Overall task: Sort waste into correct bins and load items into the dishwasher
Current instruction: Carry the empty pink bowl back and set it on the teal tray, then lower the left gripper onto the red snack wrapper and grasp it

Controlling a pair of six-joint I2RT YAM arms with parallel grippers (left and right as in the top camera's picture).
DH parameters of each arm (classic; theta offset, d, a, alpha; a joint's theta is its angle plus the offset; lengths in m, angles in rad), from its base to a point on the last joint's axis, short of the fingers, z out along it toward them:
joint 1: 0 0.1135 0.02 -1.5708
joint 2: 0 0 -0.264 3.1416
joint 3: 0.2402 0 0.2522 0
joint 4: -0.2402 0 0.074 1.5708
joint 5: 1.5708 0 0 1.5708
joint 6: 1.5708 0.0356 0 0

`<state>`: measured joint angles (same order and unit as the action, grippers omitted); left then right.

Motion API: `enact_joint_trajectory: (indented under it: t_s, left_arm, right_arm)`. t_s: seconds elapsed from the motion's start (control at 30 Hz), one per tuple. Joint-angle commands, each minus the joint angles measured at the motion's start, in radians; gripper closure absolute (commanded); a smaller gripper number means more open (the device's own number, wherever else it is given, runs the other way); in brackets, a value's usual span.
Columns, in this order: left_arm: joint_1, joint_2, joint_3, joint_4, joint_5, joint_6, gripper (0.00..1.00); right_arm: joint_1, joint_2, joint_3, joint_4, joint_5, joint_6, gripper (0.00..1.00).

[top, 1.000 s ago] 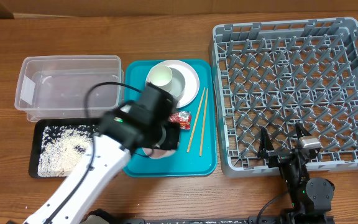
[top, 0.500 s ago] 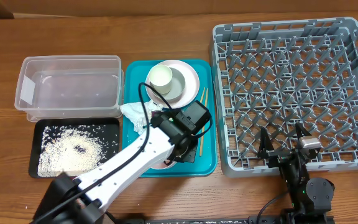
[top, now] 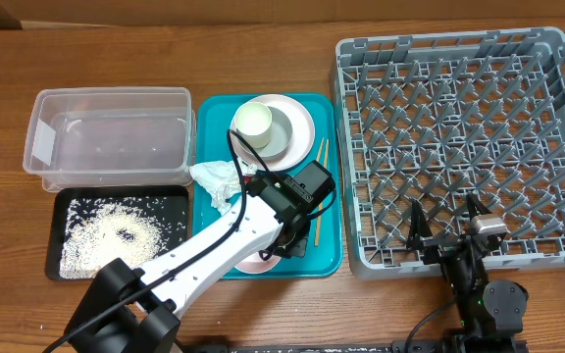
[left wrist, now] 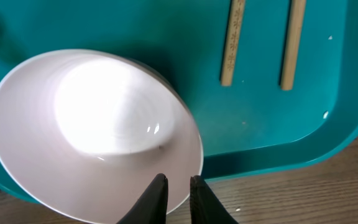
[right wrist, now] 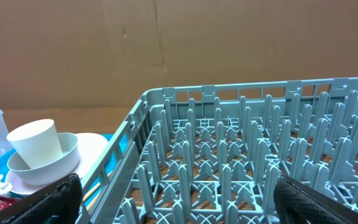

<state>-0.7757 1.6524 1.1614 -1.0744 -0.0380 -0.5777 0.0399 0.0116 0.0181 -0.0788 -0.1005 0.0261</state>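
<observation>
Overhead: on the wooden counter [top: 263,49], the left tool [top: 281,238] hangs over the near end of the teal tray [top: 328,247], at the small plate [top: 253,263], which lies inside the tray's near edge. The crumpled napkin [top: 216,181] lies to its left and the chopsticks [top: 321,155] to its right. Farther back, the cup [top: 253,121] sits in the bowl [top: 284,139] on the large plate [top: 304,113]. At left, rice [top: 116,233] covers the black tray [top: 177,259], just near of the clear tub [top: 106,132]. The right tool [top: 446,231] sits at the near edge of the dish rack [top: 459,127].

Left wrist: the fingers [left wrist: 154,196] are pressed nearly together, over the plate's right rim.

Right wrist: the tool is spread wide, facing the rack.
</observation>
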Motion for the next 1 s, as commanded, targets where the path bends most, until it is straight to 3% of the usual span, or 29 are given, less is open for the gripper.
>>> enact_joint_trajectory:
  t_s: [0.0, 0.03, 0.13, 0.33, 0.4, 0.5, 0.97]
  left_arm:
    - [-0.003, 0.010, 0.018, -0.007, -0.019, -0.013, 0.82]
    - [-0.003, 0.010, 0.018, -0.010, -0.020, -0.013, 0.82]
    - [0.002, 0.010, 0.019, -0.008, -0.057, -0.014, 0.95]
    - [0.091, 0.008, 0.102, -0.021, -0.085, -0.014, 0.96]
    - [0.133, 0.008, 0.137, -0.021, -0.085, -0.014, 0.92]
    - [0.204, 0.008, 0.151, 0.009, -0.085, -0.014, 0.71]
    - [0.300, 0.012, 0.093, 0.133, -0.085, -0.042, 0.67]
  right_arm:
    - [-0.003, -0.009, -0.010, 0.005, -0.002, 0.001, 0.00]
    - [-0.003, -0.009, -0.010, 0.005, -0.002, 0.001, 0.00]
    - [-0.003, -0.009, -0.010, 0.005, -0.002, 0.001, 0.00]
    - [-0.003, -0.009, -0.010, 0.005, -0.002, 0.001, 0.00]
    - [-0.003, -0.009, -0.010, 0.005, -0.002, 0.001, 0.00]
    - [-0.003, -0.009, -0.010, 0.005, -0.002, 0.001, 0.00]
    - [-0.003, -0.009, -0.010, 0.005, -0.002, 0.001, 0.00]
